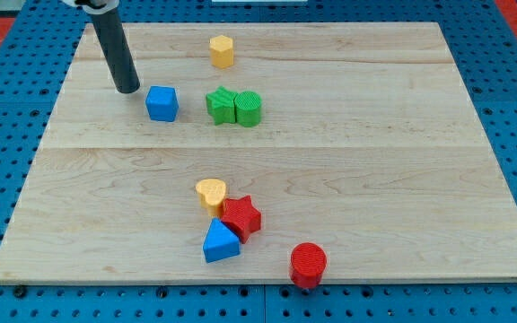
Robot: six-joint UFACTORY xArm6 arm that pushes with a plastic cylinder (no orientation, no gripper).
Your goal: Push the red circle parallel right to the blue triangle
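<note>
The red circle [309,264] stands near the board's bottom edge, right of and a little below the blue triangle [220,241]. The blue triangle touches a red star [240,217] just above and to its right. My tip [127,90] is at the view's upper left, far from both, just left of a blue cube [162,103].
A yellow heart [211,193] touches the red star's upper left. A green star [222,106] and a green cylinder [249,108] sit together right of the blue cube. A yellow hexagon [222,51] is near the top edge. The wooden board [402,161] lies on a blue pegboard.
</note>
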